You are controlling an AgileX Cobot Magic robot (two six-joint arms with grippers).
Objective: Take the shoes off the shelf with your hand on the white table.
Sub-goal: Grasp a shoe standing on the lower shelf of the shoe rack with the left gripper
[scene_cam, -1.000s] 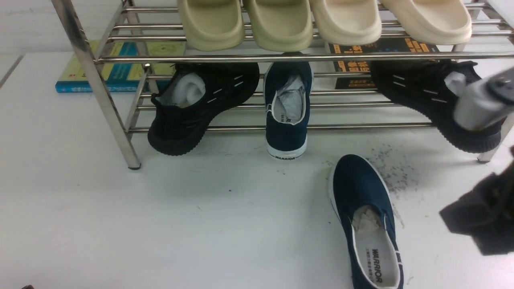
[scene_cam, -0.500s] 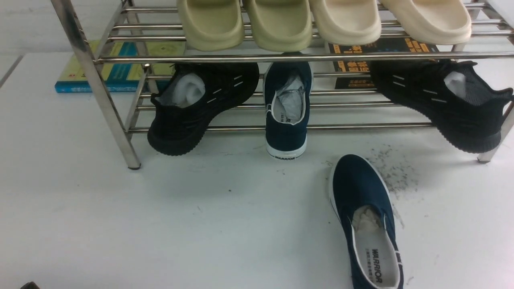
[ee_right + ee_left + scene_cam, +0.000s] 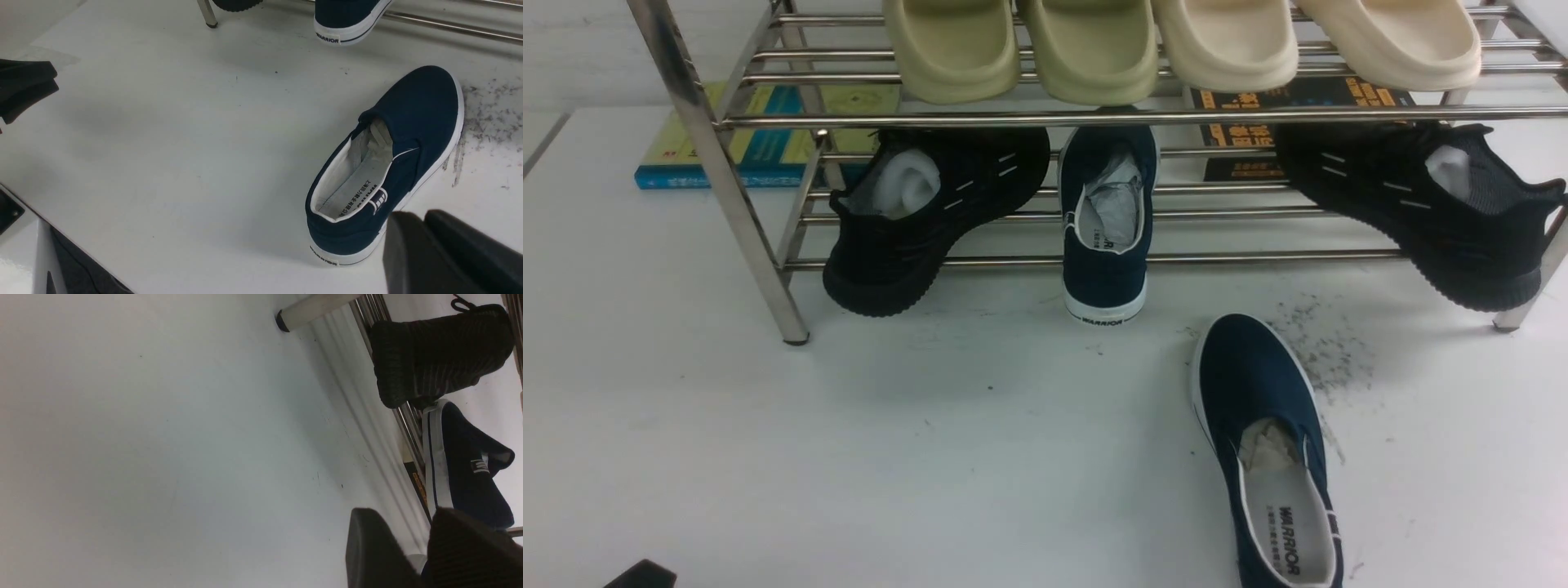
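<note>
The light is bright and diffuse, its direction unclear. In the front view, soft shadow lies on the white table (image 3: 915,457) just in front of the shelf (image 3: 1094,119), whose rods carry thin highlights. Near the shelf, shoes and printing are crisp. The left wrist view is dimmer and greyer, while the right wrist view shows soft shadow around the shoe on the table.
</note>
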